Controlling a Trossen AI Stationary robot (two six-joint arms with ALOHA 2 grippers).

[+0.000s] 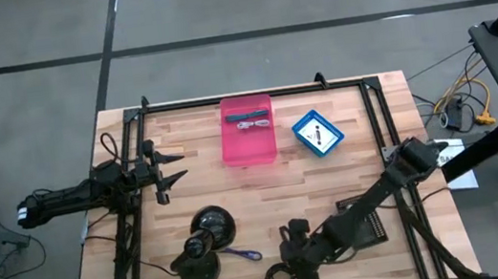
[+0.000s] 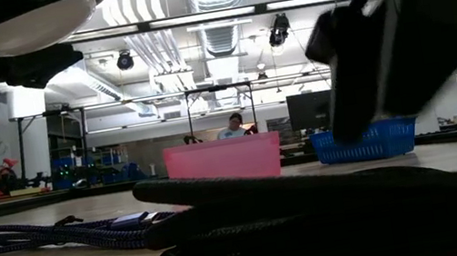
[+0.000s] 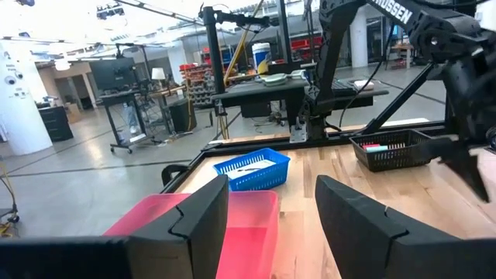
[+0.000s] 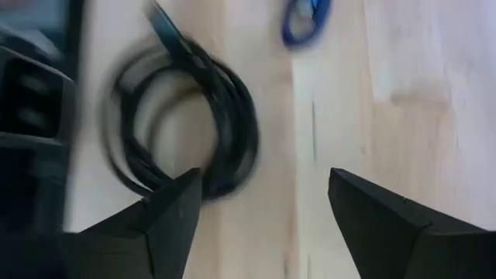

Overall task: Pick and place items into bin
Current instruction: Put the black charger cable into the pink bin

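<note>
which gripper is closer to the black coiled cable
Right. The right gripper hangs open just above the black coiled cable at the near edge. The left gripper, also open, waits far across the table.

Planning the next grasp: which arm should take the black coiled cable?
Right. The right gripper hovers open beside the black coiled cable at the table's near edge. The left gripper, also open, waits far off at the left side.
</note>
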